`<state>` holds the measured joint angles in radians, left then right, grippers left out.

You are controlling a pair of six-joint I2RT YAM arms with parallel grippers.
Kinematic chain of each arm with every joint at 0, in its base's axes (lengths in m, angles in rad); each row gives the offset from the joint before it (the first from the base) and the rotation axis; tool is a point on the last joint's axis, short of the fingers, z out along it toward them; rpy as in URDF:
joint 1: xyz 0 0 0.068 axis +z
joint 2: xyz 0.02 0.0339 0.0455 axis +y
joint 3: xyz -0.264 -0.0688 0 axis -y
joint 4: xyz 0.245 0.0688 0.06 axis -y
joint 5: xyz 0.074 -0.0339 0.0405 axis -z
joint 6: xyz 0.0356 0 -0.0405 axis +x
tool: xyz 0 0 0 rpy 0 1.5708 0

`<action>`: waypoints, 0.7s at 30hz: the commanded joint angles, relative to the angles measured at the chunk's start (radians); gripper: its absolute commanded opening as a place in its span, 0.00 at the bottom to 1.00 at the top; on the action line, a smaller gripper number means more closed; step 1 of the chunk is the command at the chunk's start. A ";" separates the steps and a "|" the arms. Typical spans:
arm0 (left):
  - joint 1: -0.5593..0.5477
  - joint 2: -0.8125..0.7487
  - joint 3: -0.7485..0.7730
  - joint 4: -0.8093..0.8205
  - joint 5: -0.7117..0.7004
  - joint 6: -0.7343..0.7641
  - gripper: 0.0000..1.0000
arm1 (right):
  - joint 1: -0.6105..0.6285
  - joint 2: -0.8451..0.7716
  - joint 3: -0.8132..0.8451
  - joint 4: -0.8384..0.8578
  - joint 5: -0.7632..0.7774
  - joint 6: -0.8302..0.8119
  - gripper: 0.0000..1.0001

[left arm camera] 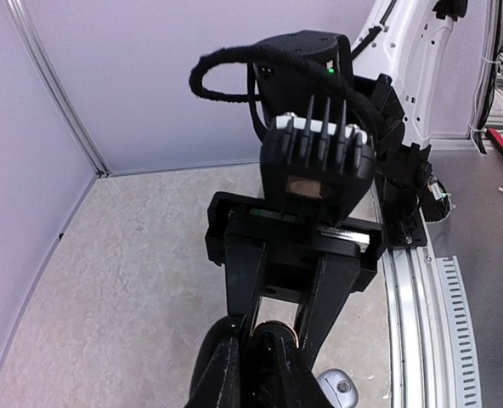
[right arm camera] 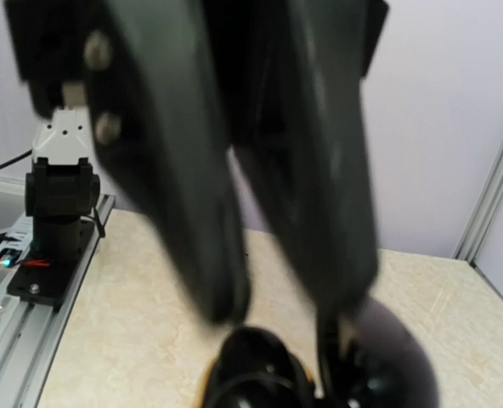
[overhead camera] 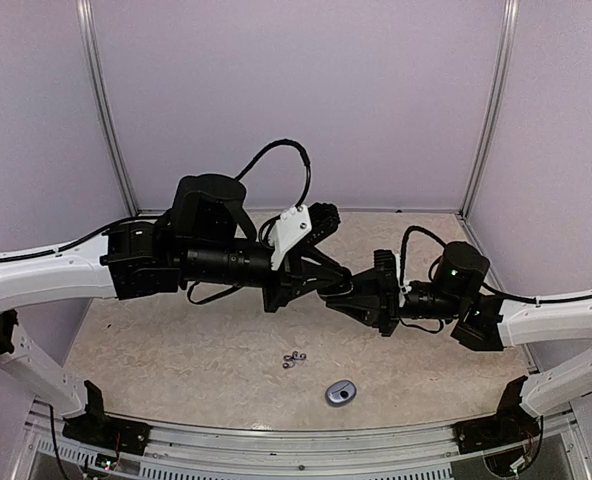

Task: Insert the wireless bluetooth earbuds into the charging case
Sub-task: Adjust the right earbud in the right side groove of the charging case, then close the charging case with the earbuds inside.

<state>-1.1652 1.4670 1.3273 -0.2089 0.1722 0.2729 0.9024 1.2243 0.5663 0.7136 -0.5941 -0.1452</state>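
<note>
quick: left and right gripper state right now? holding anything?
Left gripper: shut, black fingers nearly together; any load at the tips cannot be told.
Right gripper: nearly shut, black fingers close together; any load at the tips cannot be told.

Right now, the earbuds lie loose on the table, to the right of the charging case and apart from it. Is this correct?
Not quite. The top external view shows the earbuds to the left of the charging case, not the right. They do lie loose on the table, apart from it.

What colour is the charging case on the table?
Silvery blue-grey charging case, clearest in the top external view.
</note>
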 commanded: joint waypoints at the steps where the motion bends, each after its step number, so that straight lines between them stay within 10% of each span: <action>1: 0.018 -0.114 -0.044 0.123 0.032 -0.029 0.18 | 0.007 -0.025 0.009 0.043 0.007 -0.002 0.00; 21: 0.150 -0.188 -0.214 0.198 0.312 -0.100 0.65 | 0.006 -0.040 0.046 0.008 -0.078 0.029 0.00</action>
<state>-1.0084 1.2774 1.1366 -0.0525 0.3912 0.1631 0.9024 1.2049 0.5755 0.7223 -0.6464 -0.1364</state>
